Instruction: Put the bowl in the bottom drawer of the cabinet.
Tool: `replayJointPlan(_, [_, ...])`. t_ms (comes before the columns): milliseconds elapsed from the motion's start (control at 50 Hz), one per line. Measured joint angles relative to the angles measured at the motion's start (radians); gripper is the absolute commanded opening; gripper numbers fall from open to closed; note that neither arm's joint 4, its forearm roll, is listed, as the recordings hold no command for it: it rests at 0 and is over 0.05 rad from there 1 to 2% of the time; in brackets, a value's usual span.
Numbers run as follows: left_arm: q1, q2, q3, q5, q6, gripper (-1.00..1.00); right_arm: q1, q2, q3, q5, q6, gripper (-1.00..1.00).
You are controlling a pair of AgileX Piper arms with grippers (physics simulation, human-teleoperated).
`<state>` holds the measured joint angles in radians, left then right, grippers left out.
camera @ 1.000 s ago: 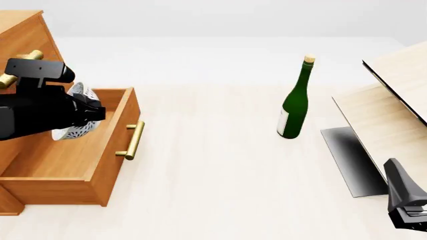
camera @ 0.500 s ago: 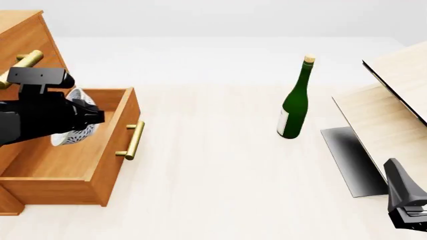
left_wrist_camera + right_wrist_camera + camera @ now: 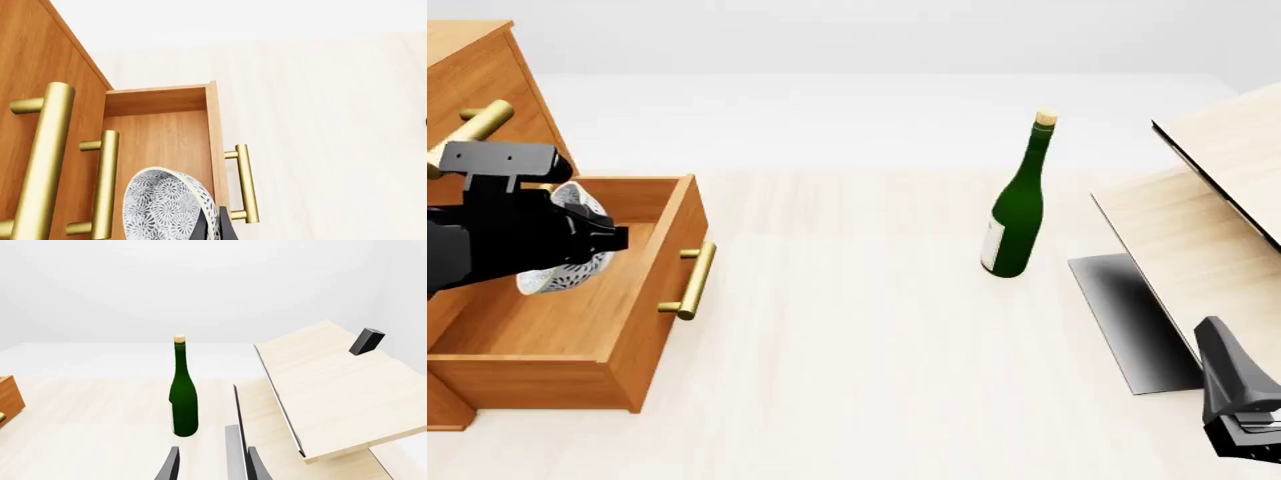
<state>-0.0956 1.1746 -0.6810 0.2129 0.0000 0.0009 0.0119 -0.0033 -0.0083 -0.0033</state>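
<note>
Pale table, bowl [image 3: 561,262] in left jaws over bottom drawer [image 3: 587,330]; right jaws apart.

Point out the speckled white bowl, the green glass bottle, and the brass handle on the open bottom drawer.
Speckled white bowl [image 3: 167,210]: left wrist view, patterned inside.
Green glass bottle [image 3: 1017,210]: front view, mid-body.
Brass handle of the open bottom drawer [image 3: 698,280]: front view, middle of the bar.
</note>
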Motion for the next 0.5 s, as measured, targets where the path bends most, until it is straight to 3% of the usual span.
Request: replayJointPlan(500, [0.009,0.043,0.007,-0.031,0.008,-1.0,0.0,0.0,0.0,0.0,0.0,1.0])
